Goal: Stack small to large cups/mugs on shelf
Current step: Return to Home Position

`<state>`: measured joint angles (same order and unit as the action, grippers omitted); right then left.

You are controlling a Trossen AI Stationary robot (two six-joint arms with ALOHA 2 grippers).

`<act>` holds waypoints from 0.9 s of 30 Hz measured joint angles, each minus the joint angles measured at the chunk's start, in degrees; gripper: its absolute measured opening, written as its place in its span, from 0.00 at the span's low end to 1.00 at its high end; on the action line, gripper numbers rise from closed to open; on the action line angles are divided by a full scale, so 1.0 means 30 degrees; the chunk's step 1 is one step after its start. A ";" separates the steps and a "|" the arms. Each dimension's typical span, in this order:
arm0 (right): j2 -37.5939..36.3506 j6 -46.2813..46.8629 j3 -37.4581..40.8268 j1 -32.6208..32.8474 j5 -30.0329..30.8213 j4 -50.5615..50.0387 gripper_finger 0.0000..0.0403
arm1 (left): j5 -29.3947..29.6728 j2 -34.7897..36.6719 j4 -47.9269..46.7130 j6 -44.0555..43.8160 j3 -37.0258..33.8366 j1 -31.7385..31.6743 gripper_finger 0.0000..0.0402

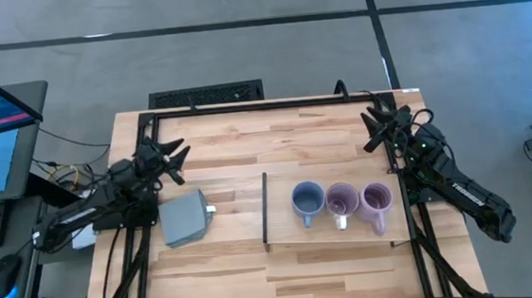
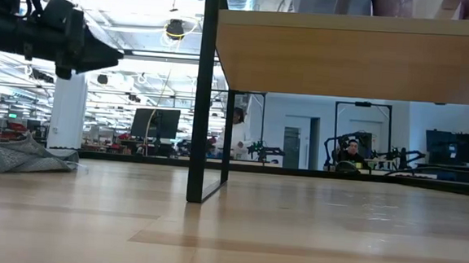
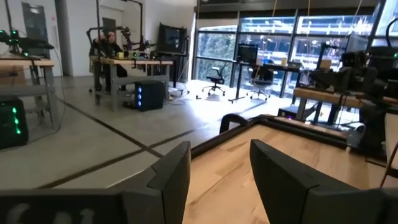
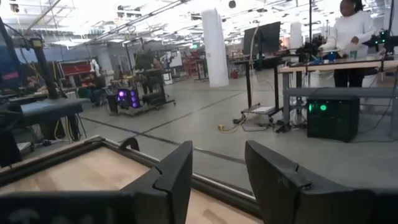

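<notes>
In a row, upright, not nested, on raised light-wood rectangular shelf (image 1: 330, 177): blue-grey handled mug (image 1: 307, 201), middle lavender mug (image 1: 343, 201), end lavender mug (image 1: 377, 200). Left pincer (image 1: 183, 163) & right pincer (image 1: 371, 129) both apart, empty, at opposite edges of slatted wooden counter (image 1: 228, 276). Homing step in hand; next prob. only calls for settling arms well clear of mugs.

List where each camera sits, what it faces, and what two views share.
High view: overhead, straight down on the table; left gripper and right gripper flank the shelf.
Low view: tabletop height, level across; left gripper upper left.
Left wrist view: faces the room; own fingers.
Right wrist view: likewise; own fingers.
Shared: high and low show the shelf.
</notes>
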<state>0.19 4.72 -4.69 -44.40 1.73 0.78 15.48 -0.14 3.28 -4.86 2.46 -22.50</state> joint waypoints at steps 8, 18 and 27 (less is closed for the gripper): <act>0.0000 0.0478 0.1148 0.0000 -0.0041 0.1621 0.42 | -0.0005 -0.0029 0.0725 -0.0556 -0.0611 0.0000 0.39; 0.0022 0.0631 0.1435 0.0000 -0.0047 0.1411 0.42 | -0.0429 -0.0029 0.0258 -0.0114 -0.0625 0.0000 0.39; 0.0022 0.0616 0.1435 0.0007 -0.0055 0.0624 0.42 | -0.0436 -0.0036 0.0244 0.0117 -0.0641 0.0000 0.39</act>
<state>0.25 6.57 -0.38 -44.38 1.56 2.66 14.17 -0.25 4.01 -4.51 0.53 -22.50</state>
